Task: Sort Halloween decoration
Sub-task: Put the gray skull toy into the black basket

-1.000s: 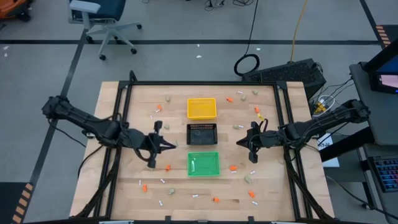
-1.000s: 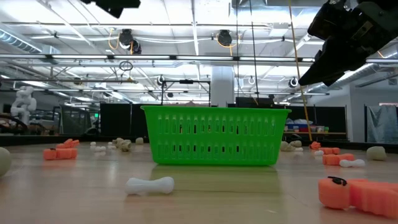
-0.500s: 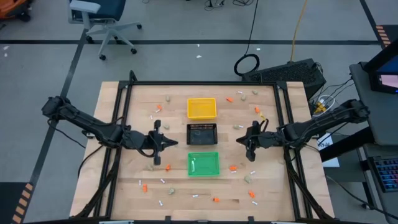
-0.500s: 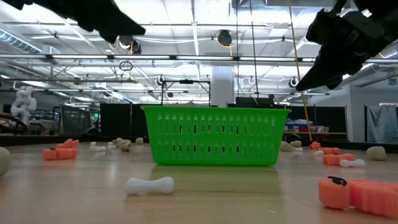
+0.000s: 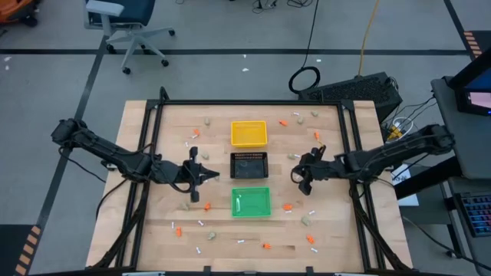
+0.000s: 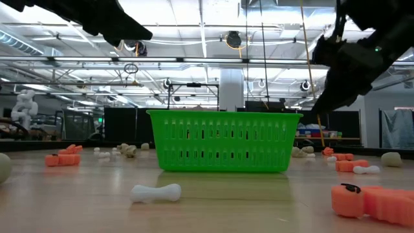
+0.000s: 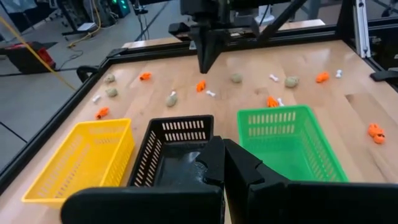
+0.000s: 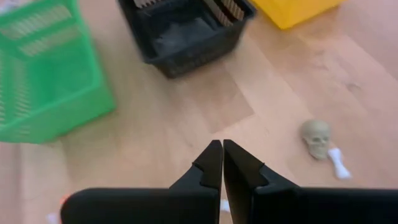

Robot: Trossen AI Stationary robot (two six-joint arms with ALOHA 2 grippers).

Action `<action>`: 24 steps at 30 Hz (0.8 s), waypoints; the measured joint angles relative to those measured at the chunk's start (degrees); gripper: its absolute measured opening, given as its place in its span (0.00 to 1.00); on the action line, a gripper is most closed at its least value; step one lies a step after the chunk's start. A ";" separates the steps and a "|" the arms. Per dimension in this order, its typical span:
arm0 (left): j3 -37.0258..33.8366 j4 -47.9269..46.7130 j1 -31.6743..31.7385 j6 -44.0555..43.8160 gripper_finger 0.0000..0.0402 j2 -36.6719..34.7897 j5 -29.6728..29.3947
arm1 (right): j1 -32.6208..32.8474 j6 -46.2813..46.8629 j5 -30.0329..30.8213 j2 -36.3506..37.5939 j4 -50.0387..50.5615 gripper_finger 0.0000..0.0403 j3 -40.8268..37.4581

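Two sets of jaws, both pressed together and holding nothing. The left gripper (image 5: pixel 205 177) hangs above the bench beside the black tray (image 5: pixel 249 164), on the left-edge side; the right gripper (image 5: pixel 296 177) hangs on the opposite side of the tray row, towards the right edge, above bare wood near a beige-grey skull (image 8: pixel 316 138) and a white bone (image 8: pixel 339 163).

Progress: not yet begun, by the look of it. The green tray (image 5: pixel 251 202) appears empty; I cannot make out anything in the yellow tray (image 5: pixel 248 133) or the black tray. All of the Halloween decoration (image 5: pixel 285 207) lies loose, spread around the trays towards all four edges of the bench, thickest along the front edge and the right side. The whole sort remains.

Orientation: the pieces share no common heading. The white bone (image 6: pixel 156 192) nearest the low camera lies flat, long axis roughly parallel to the front edge. The bone beside the skull lies flat too; its heading on the bench cannot be told.
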State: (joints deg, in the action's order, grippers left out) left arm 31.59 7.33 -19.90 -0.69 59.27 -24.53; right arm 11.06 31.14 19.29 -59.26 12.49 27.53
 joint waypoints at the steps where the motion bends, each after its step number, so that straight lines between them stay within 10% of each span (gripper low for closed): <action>1: 0.00 0.00 0.02 0.00 0.00 0.00 0.00 | -0.64 -0.20 -0.01 -0.22 0.13 0.00 0.00; 12: 0.00 -0.09 2.45 5.59 0.00 0.00 -0.44 | -10.71 -9.55 -3.45 -3.47 -1.83 0.02 0.00; 24: 0.00 0.76 3.28 4.08 0.00 1.95 0.05 | -18.64 -19.41 -12.02 -8.12 -8.00 0.33 0.04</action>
State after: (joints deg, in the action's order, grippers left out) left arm 31.59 8.09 -16.62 3.39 61.22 -24.48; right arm -7.58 11.73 7.27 -67.38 4.49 27.57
